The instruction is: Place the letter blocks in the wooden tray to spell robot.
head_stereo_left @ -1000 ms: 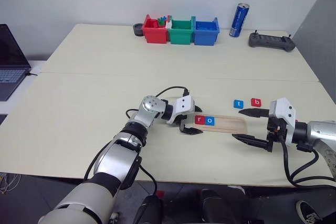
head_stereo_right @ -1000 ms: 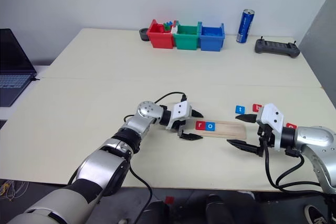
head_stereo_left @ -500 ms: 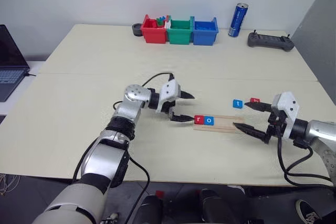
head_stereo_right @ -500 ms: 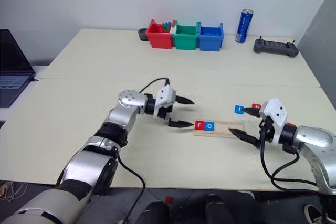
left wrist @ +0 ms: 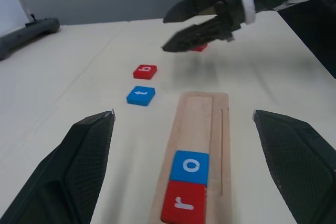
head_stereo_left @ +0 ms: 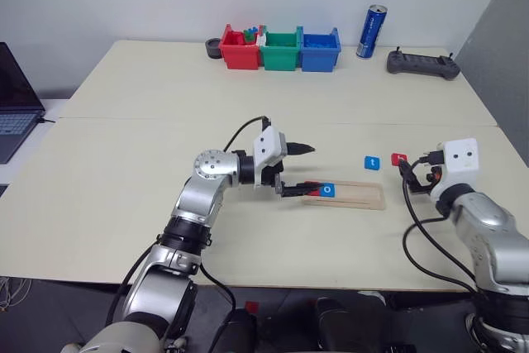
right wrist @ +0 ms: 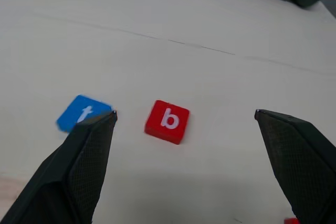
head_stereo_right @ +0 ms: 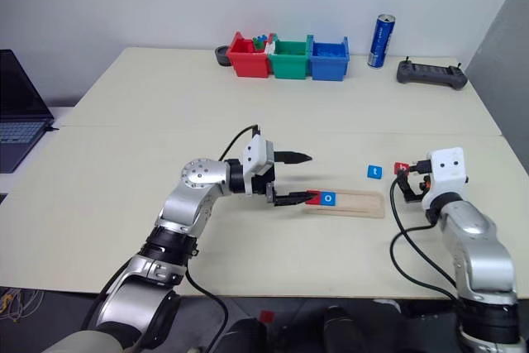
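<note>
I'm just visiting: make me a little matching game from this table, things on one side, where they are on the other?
Things:
1. red r block
2. red b block
3. blue can
4. laptop

Places:
A. far edge, beside the blue bin
B. in the wooden tray
C. bare table, next to the blue t block
D. off the table's left side

Pairs: 1-B, 2-C, 3-A, 4-D

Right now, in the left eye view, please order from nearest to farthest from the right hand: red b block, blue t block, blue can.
From the right hand:
1. Red b block, just beside it.
2. Blue t block, further toward the tray.
3. Blue can, at the table's far edge.
</note>
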Robot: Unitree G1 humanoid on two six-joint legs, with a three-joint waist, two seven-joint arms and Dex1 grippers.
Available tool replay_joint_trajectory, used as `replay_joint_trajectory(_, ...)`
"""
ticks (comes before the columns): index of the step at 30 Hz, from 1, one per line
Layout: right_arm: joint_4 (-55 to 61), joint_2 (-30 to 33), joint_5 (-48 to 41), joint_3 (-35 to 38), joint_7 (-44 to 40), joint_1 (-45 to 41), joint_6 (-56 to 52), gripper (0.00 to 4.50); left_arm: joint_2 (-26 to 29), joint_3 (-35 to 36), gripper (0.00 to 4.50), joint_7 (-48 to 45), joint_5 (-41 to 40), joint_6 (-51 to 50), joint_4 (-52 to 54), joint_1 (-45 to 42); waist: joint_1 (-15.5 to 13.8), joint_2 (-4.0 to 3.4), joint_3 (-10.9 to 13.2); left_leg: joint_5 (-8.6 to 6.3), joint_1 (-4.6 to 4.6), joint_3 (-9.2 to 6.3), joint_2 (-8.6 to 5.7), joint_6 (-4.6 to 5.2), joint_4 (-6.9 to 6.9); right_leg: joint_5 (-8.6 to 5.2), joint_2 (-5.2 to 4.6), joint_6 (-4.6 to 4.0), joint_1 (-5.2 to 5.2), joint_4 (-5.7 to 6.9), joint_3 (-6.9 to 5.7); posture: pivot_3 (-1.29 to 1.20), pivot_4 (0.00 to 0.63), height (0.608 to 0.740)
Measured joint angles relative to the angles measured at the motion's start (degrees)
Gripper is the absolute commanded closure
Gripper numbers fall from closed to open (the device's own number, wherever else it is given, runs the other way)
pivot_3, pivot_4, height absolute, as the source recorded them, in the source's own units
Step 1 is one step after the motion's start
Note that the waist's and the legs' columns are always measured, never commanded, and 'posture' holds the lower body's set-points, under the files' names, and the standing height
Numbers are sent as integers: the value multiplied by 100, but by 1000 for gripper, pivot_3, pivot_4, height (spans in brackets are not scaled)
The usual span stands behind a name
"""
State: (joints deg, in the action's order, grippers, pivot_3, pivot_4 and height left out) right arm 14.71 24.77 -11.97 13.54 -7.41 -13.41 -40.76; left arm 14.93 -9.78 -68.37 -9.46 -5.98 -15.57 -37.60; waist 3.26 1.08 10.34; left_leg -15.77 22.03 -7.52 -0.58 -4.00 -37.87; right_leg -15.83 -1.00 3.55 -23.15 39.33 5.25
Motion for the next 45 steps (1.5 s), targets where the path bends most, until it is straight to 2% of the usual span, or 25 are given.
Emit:
replay_joint_trajectory(7,-670,-305,70,20,373,-454,16,0,130,-121,38,-87,-117,-71,262,32,1,-4,-2,0,-1,5,-2,0,0,0,-1,0,0,0,5,0,150,740)
replay_joint_trajectory(14,-1279,-532,77,47,502,-641,121,0,282,-215,38,-82,-184,-222,601,280,18,-6,-3,0,-5,10,0,1,1,0,1,0,0,4,10,0,150,740)
replay_joint_trajectory(21,-1895,-735,85,36,514,-1207,351,0,289,-231,38,37,-189,-342,652,224,26,-6,-3,0,-8,13,1,1,2,0,3,0,0,5,13,0,150,740)
replay_joint_trajectory(35,-2410,-778,198,-20,602,-1252,617,0,470,-224,38,35,-205,-372,742,198,34,-7,-4,0,-9,13,2,1,2,0,3,0,-1,7,14,0,150,740)
replay_joint_trajectory(38,-2450,-792,188,-32,587,-1257,671,580,487,-224,0,35,-205,-373,742,197,35,-7,-4,0,-9,13,2,1,2,0,3,0,-1,7,13,0,150,740)
replay_joint_trajectory(45,-2603,-803,185,-36,587,-1322,802,3001,488,-225,0,35,-206,-371,739,193,34,-7,-4,0,-8,12,1,1,2,0,3,0,0,5,13,0,150,740)
